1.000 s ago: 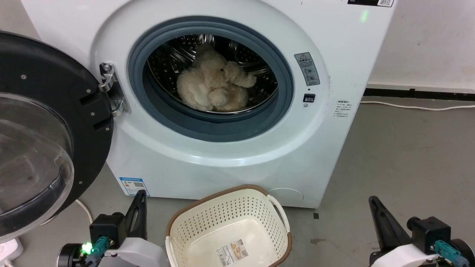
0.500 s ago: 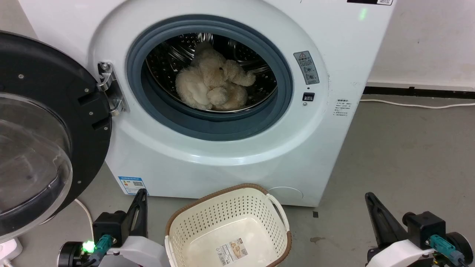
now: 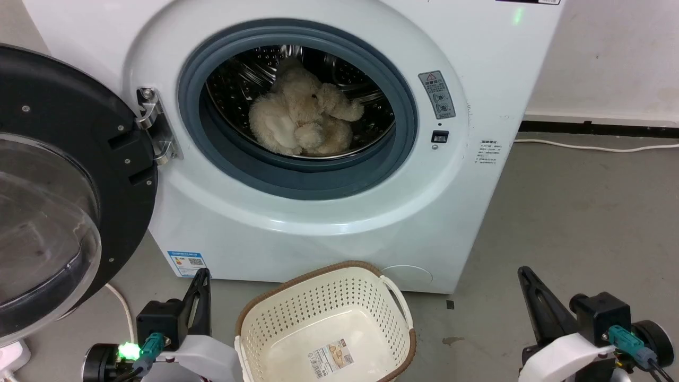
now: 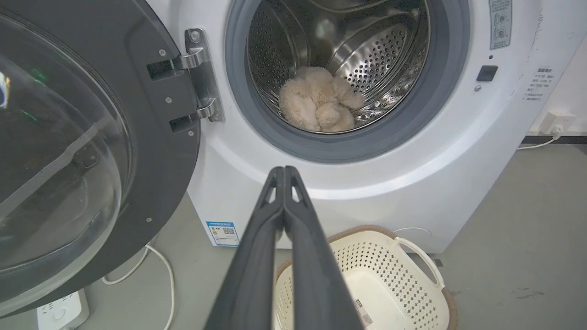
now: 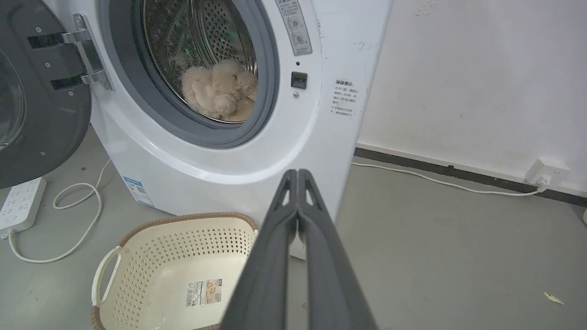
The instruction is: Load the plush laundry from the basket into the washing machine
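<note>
The cream teddy bear (image 3: 305, 119) lies curled in the steel drum of the white washing machine (image 3: 329, 223), also seen in the wrist views (image 4: 318, 105) (image 5: 219, 89). The black-rimmed glass door (image 3: 58, 191) stands swung wide to the left. On the floor before the washer sits the cream perforated basket (image 3: 297, 307), holding nothing but its label sticker. My left gripper (image 3: 202, 277) rests low at the basket's left, shut with nothing in it (image 4: 284, 170). My right gripper (image 3: 524, 273) rests low at the right, also shut and holding nothing (image 5: 298, 173).
A white power strip (image 5: 20, 204) and looped white cable (image 5: 78, 220) lie on the grey floor left of the washer under the door. Another white cable (image 5: 440, 181) runs along the wall to a socket (image 5: 548, 172) on the right. Bare floor lies right of the washer.
The whole head picture has shifted slightly as the camera moved. The bear, basket and door stay put, and both grippers remain shut low by the basket.
</note>
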